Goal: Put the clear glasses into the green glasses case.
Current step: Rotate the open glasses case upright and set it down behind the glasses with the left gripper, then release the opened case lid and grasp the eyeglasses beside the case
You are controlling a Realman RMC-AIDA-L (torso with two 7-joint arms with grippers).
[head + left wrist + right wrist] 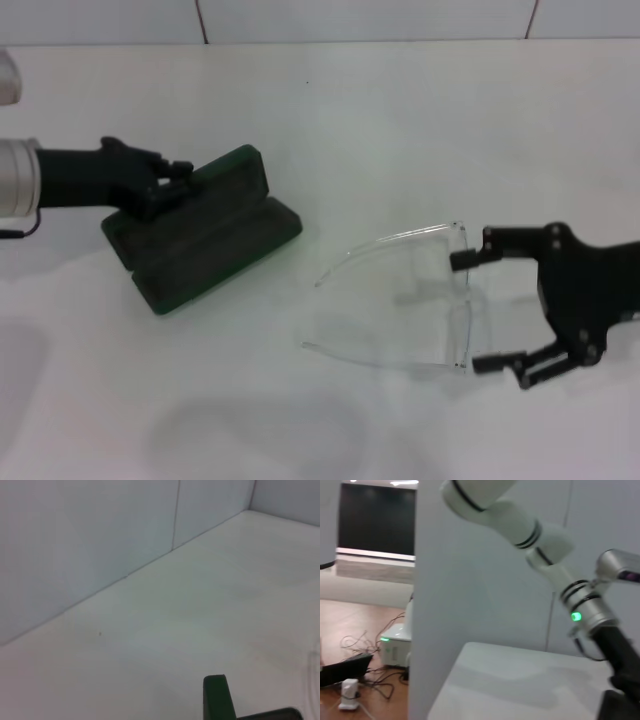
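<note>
The green glasses case [205, 235] lies open at the table's left, its lid raised toward the back. My left gripper [168, 182] is at the lid's left end and is still closing on its edge; a green piece of the case [218, 700] shows in the left wrist view. The clear glasses [460, 300] rest on the table right of centre, arms pointing left toward the case. My right gripper [476, 310] is open, one finger on each side of the lens end, not closed on it.
The white table [380, 130] runs back to a pale wall. In the right wrist view the left arm [580, 607] reaches over the table, and a room with cables on the floor lies beyond the table's edge.
</note>
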